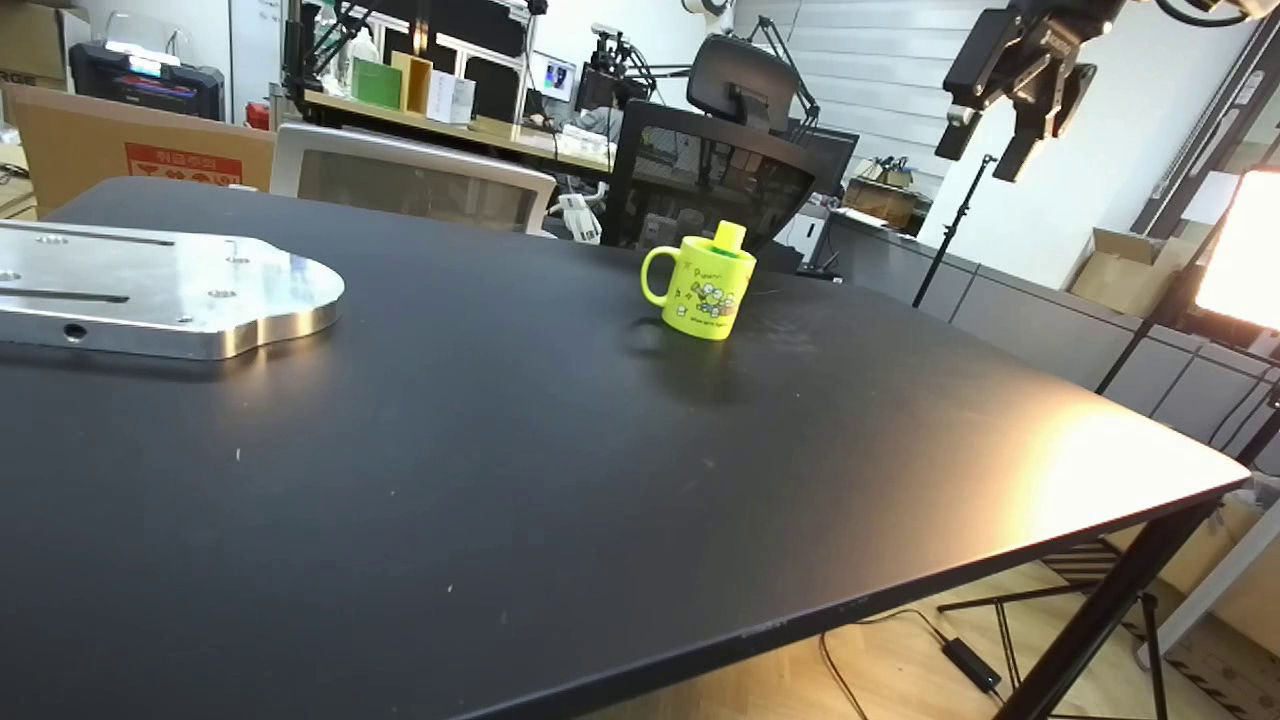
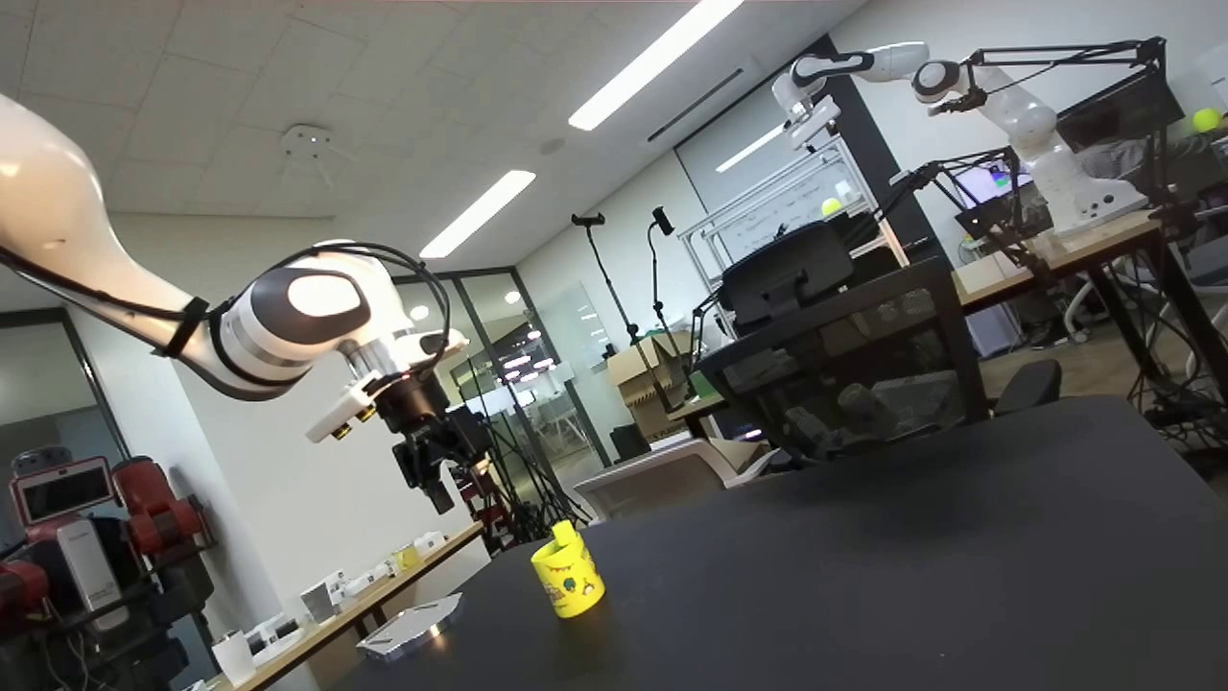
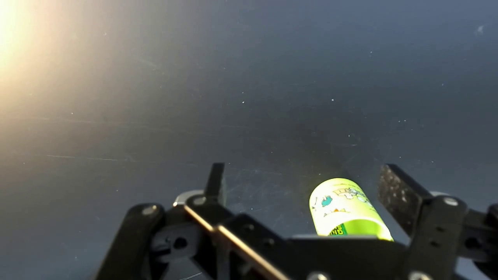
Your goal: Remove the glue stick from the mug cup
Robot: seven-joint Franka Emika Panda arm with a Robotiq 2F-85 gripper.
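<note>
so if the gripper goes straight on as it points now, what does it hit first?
Probably the table. In the wrist view the mug shows low, seemingly off the line of the open gripper. Depth is unclear, so clipping the mug isn't ruled out.

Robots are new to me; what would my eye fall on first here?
Probably the bright mug on the dark table, a glue stick poking above its rim. Next, the white arm at the left of an exterior view, its open gripper higher than the mug.
</note>
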